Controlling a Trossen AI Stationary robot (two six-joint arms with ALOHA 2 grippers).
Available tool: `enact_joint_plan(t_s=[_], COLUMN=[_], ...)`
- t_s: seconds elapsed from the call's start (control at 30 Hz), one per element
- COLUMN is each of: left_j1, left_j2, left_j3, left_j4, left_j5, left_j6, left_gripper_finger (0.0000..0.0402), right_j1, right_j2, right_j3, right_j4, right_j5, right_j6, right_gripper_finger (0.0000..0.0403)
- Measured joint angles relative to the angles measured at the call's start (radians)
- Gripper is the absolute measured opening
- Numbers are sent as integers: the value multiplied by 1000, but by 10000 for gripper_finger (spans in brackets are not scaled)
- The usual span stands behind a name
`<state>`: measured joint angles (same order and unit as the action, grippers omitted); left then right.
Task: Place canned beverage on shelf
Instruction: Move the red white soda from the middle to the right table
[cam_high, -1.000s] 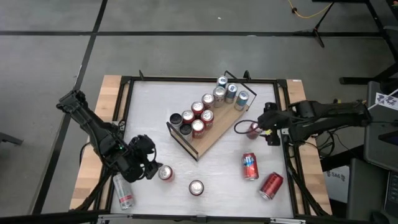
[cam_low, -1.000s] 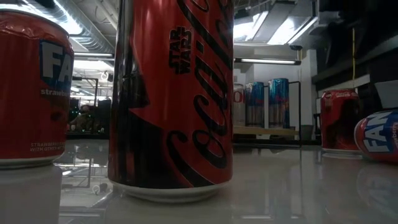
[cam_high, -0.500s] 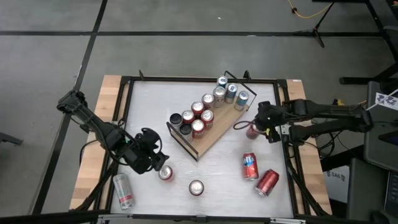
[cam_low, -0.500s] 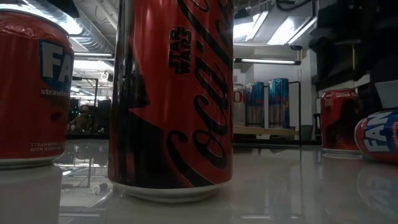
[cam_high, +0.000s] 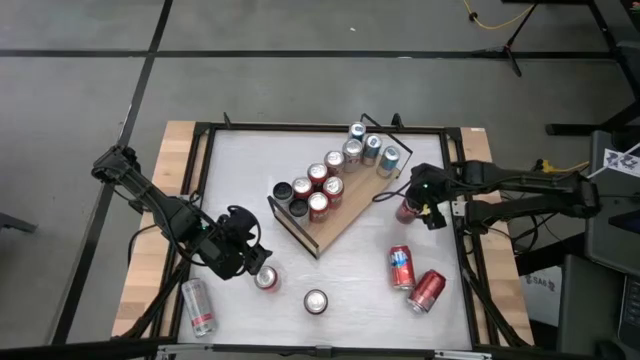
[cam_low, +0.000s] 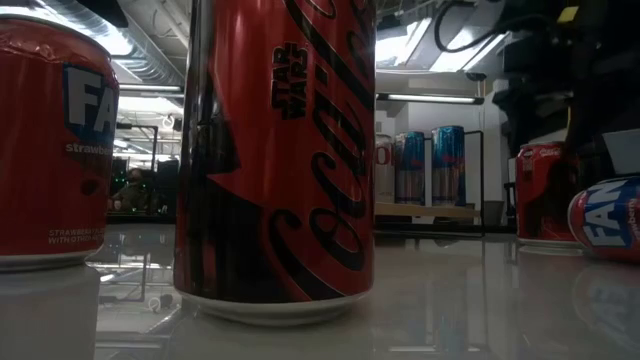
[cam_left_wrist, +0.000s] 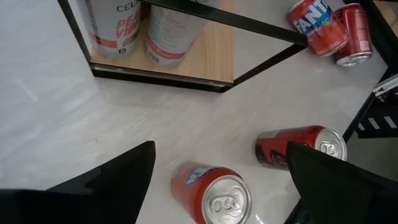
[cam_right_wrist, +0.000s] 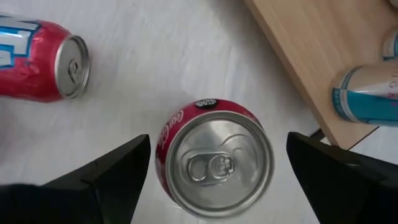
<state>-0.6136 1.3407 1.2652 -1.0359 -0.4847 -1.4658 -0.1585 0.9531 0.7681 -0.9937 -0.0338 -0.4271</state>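
A white tabletop (cam_high: 240, 160) is lying inside a black frame (cam_high: 320, 127), with light-wood side boards (cam_high: 175, 150) showing just outside it, while a yellow cable (cam_high: 490, 20) is trailing across the grey floor (cam_high: 300, 60) well beyond the table and ceiling lights (cam_low: 440, 45) are glowing in the room behind.

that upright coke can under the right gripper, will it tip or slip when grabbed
The coke can stands upright on its base, so it probably won't roll, though an off-centre nudge could tip it. Its smooth round wall may be slippery. The right gripper is open, one finger either side, so a centred squeeze should hold.
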Motion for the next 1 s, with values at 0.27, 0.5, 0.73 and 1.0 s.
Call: enact_joint_plan(t_s=[0.27,0.5,0.73,1.0], left_j1=[0,0,0,0], left_j2=[0,0,0,0], left_j3=[0,0,0,0], left_j4=[0,0,1,2], left_j5=[-3,-4,-5,-5], left_j6=[0,-20,-26,-27], left_gripper_finger=[354,354,354,354], right_j1=[0,1,1,1], right_j2=[0,22,87,141], right_j3=[-13,-13,-13,-9], right_j4=[6,-2,2,4], right_j5=[4,4,4,5], right_j6=[0,34,34,37], right_gripper_finger=[365,365,365,307])
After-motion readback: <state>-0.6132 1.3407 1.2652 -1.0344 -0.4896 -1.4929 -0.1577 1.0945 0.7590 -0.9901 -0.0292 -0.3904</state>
